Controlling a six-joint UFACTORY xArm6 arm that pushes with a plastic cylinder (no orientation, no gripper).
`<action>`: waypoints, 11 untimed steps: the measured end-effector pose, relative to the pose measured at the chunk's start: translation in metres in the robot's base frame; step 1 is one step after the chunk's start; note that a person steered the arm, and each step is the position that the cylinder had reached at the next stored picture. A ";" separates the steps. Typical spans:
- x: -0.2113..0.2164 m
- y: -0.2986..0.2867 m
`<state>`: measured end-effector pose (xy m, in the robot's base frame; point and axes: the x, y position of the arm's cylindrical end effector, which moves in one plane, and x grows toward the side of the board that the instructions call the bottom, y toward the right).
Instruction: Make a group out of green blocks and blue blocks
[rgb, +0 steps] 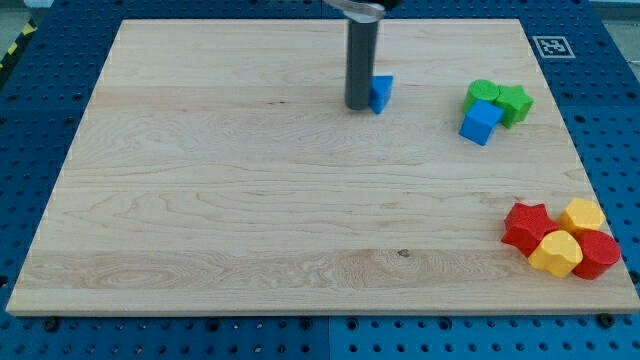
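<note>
My tip (358, 106) stands near the view's top centre, touching the left side of a small blue block (381, 92), which the rod partly hides. To the view's right, a blue cube (480, 122) sits against two green blocks: a rounded one (481, 93) and a star-like one (515, 103). These three form a tight cluster, well apart from the small blue block.
The wooden board (250, 200) lies on a blue perforated table. At the view's bottom right a cluster holds a red star (527, 226), a red block (598, 254) and two yellow blocks (582, 215) (555, 254). A marker tag (552, 46) sits at the top right corner.
</note>
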<state>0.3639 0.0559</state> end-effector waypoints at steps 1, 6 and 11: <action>-0.004 0.009; -0.014 0.097; -0.011 -0.041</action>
